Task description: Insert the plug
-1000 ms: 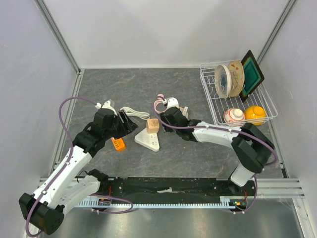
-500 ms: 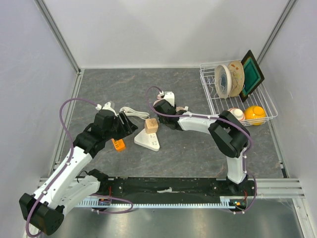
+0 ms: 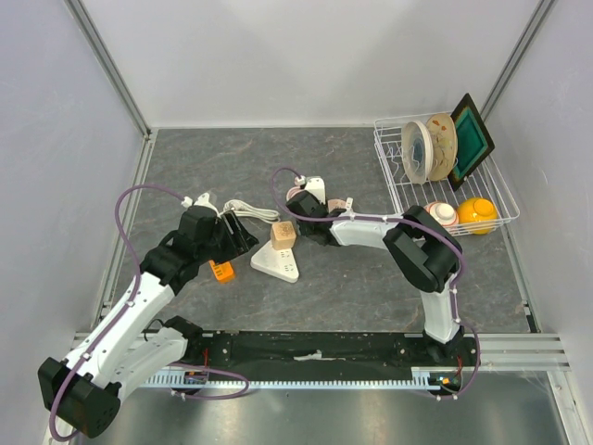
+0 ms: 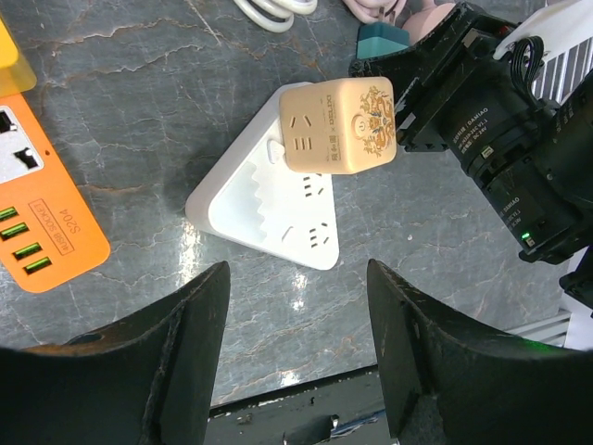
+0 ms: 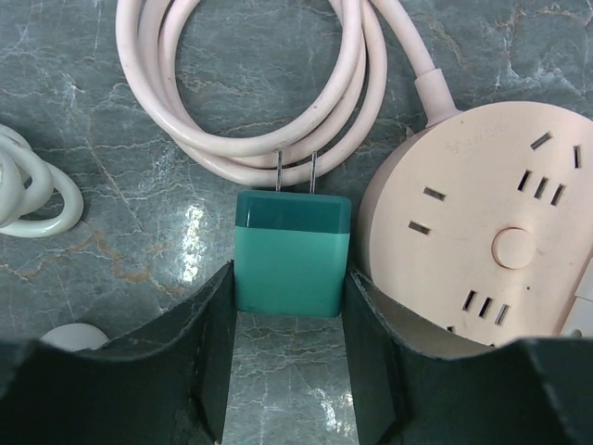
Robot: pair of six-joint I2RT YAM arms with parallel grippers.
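Teal plug point(image 5: 292, 255) sits clamped between the right fingers point(image 5: 211, 352), just off the far-right corner of the white triangular strip point(image 4: 269, 199), next to the beige cube adapter point(image 4: 338, 125) plugged into that corner. Both pads are closed flat on the plug's two side faces, and the two prongs stick out forward, clear of the pads. I can't tell whether the plug is off the tabletop point(image 3: 352, 278) or resting on it. Left fingers point(image 4: 185, 352) are spread wide with nothing in them, hovering to the left of the triangular strip. Handling, as I judge it: the plug is a small, light, rigid plastic block with smooth, slightly glossy sides, so it could twist or slide in the grip once it meets insertion force. The prongs are thin metal and likely bend if they hit off the slots. Hold stays on the flat side faces, back from the prongs, square to the body. The triangular strip looks light too and may skate when pushed, so the free left fingers could brace it.
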